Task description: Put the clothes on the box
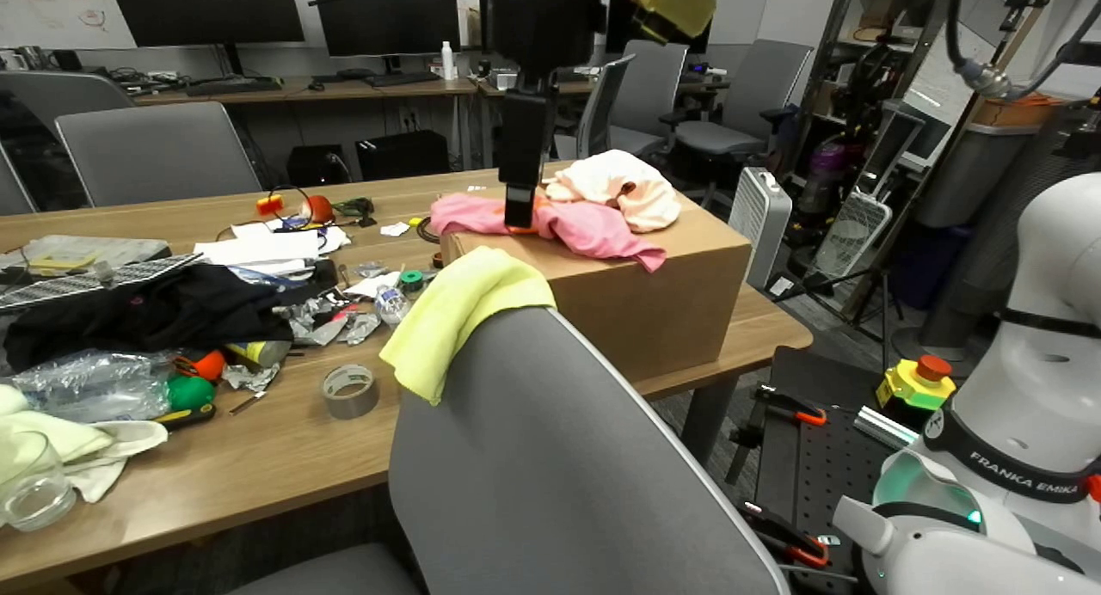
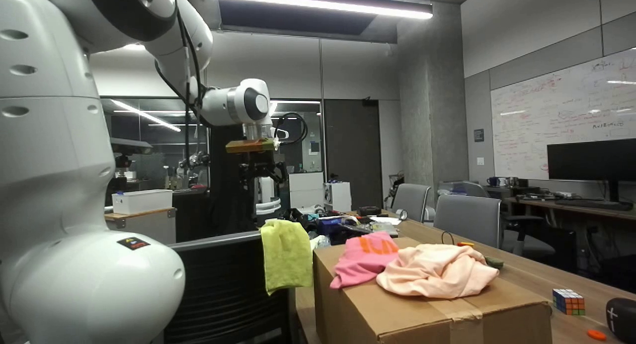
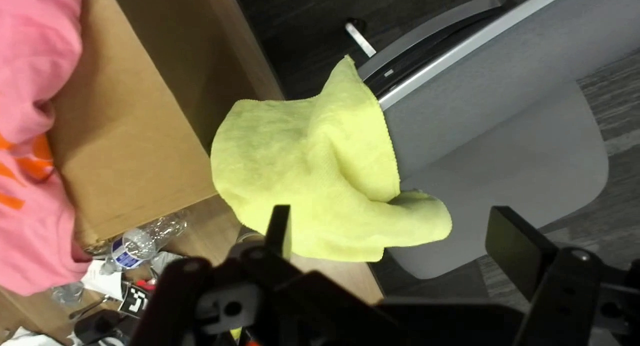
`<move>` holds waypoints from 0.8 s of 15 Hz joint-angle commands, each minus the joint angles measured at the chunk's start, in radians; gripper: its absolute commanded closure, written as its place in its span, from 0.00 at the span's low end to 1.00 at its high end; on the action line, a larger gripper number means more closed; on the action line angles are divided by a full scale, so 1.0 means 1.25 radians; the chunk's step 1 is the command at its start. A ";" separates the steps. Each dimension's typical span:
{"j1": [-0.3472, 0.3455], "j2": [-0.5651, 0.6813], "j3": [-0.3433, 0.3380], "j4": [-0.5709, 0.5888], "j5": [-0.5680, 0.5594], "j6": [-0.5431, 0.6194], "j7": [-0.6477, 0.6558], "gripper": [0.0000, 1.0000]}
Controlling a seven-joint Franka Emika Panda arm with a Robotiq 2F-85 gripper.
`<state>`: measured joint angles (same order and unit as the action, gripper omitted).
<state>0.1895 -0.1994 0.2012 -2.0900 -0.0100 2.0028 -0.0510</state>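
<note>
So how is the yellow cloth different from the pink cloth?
The yellow cloth hangs over the chair back, while the pink cloth lies on the box. The yellow cloth looks plain all over; the pink cloth has orange marks. Both are soft-looking fabric with folds in them.

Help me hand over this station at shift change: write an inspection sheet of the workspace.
Surface: wooden table; cardboard box stands on it.
Job's things: pink garment and peach garment lie on the box; yellow-green cloth hangs over a chair back.
Clutter: black cloth, tape roll, plastic bottle and more on the table.
Gripper: open, holding nothing.
Cables: black cables hang beside the arm.
Surroundings: grey chairs, monitors, whiteboard.
</note>
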 commanded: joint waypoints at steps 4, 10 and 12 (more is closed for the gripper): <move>-0.016 0.108 -0.016 0.075 -0.033 -0.019 0.010 0.00; -0.013 0.155 -0.013 0.089 -0.039 -0.019 0.048 0.00; -0.010 0.167 -0.010 0.089 -0.038 -0.024 0.051 0.00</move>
<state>0.1675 -0.0215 0.1826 -2.0149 -0.0509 1.9958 -0.0164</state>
